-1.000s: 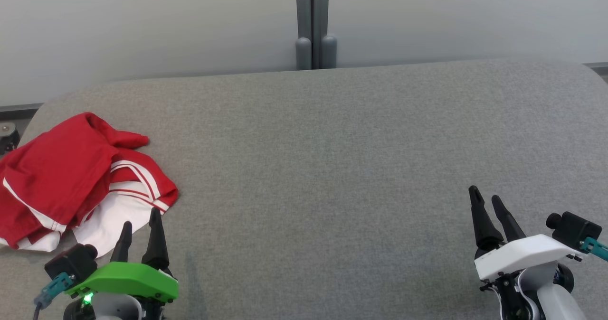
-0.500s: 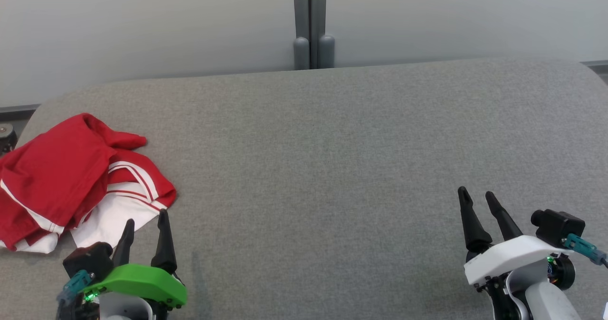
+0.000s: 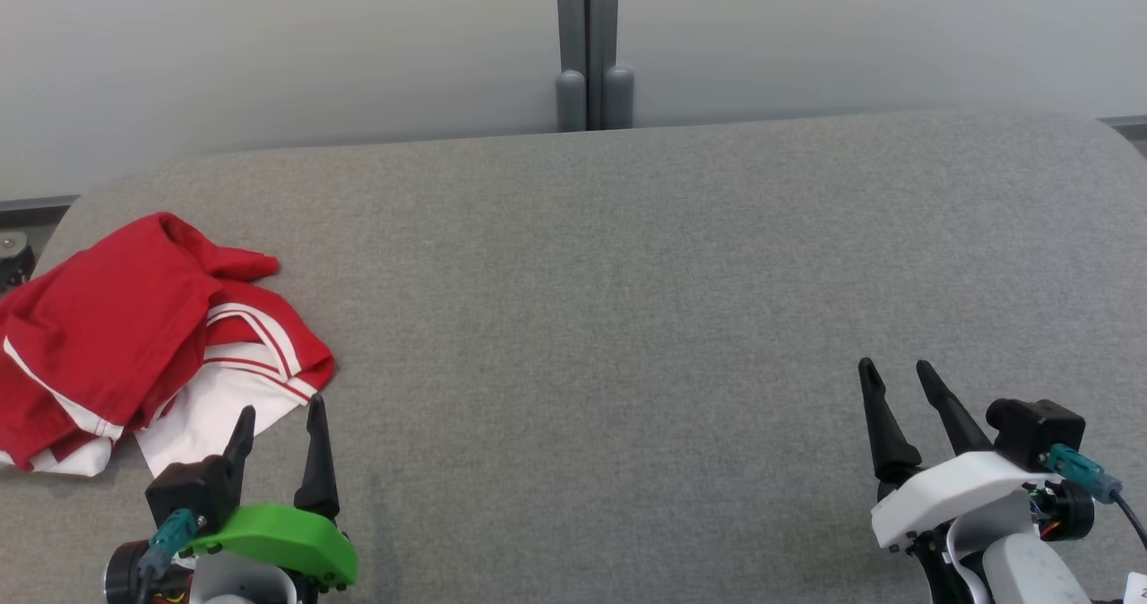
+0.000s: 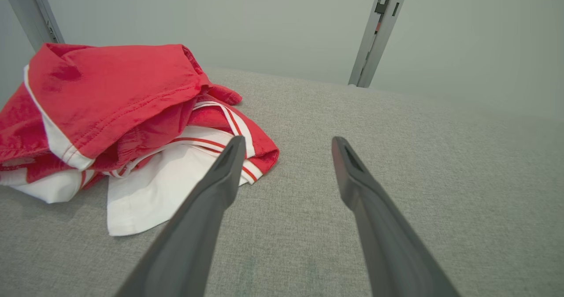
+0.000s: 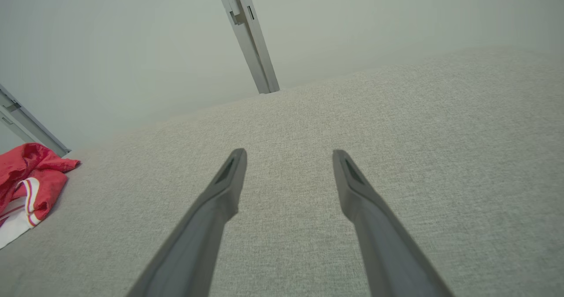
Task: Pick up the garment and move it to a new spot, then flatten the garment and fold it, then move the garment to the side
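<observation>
One crumpled red-and-white garment [image 3: 116, 326] lay at the left end of your grey bench [image 3: 627, 272]. Your left gripper [image 3: 280, 407] and right gripper [image 3: 894, 366] were both spread and empty. It looked soft, light and limp; the near white hem [image 4: 145, 191] seemed your best hold.

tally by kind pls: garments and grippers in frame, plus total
Garment, red and white, crumpled: 1
Grippers: 2, the left gripper and the right gripper, both open and holding nothing
Total: 3
</observation>
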